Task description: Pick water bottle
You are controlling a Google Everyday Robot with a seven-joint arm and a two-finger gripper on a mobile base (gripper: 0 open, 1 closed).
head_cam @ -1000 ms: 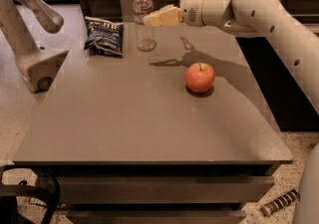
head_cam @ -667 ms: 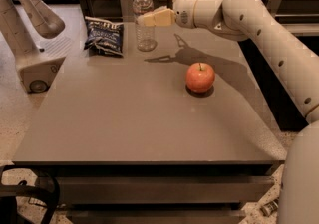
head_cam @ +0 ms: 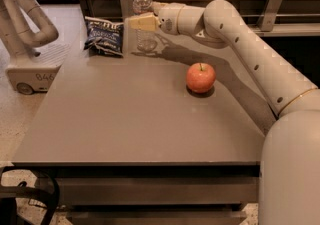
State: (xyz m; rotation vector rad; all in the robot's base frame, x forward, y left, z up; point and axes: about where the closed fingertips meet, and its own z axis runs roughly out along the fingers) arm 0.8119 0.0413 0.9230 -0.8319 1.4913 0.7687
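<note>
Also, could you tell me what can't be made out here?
Camera view:
- water bottle: middle hidden behind the gripper, which is in front of it at the far side of the table.
- chip bag: lettering too small to read.
- other robot, left: cut off by the picture's edge.

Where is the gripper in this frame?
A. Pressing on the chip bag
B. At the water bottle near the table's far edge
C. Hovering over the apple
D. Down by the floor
B: the gripper sits level with the middle of the water bottle at the far edge of the table, well clear of the apple and just beside the chip bag.
</note>
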